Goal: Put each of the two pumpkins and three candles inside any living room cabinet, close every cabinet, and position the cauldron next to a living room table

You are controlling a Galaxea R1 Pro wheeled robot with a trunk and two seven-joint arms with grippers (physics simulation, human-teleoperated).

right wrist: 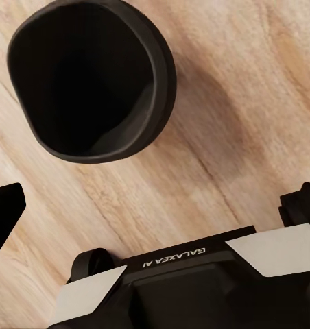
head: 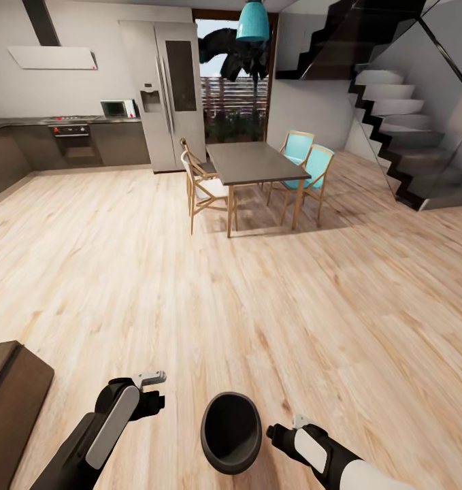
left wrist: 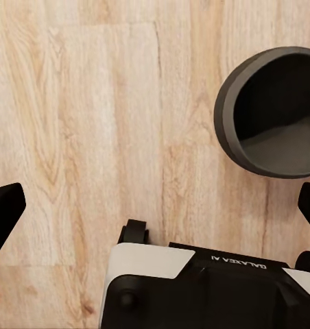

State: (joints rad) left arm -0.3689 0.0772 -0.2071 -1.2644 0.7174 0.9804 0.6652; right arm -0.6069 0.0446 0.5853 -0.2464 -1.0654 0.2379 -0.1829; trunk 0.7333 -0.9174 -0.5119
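The cauldron (head: 231,432), a round black pot with an open, empty mouth, stands on the wooden floor just in front of me, between my two arms. My left gripper (head: 156,389) hovers to its left, apart from it, open with nothing between its fingers. My right gripper (head: 279,427) is close to the cauldron's right side and is also open and empty. From the left wrist, the cauldron (left wrist: 275,113) lies off to one side of the open gripper (left wrist: 155,212). From the right wrist, the cauldron (right wrist: 93,79) sits ahead of the open gripper (right wrist: 155,205). The pumpkins and candles are out of view.
A corner of dark brown wooden furniture (head: 13,401) juts in at the lower left. Far ahead stand a grey dining table (head: 254,163) with wooden and teal chairs, a fridge (head: 166,95), kitchen units (head: 67,143) and a staircase (head: 401,129). Open wood floor (head: 210,292) lies between.
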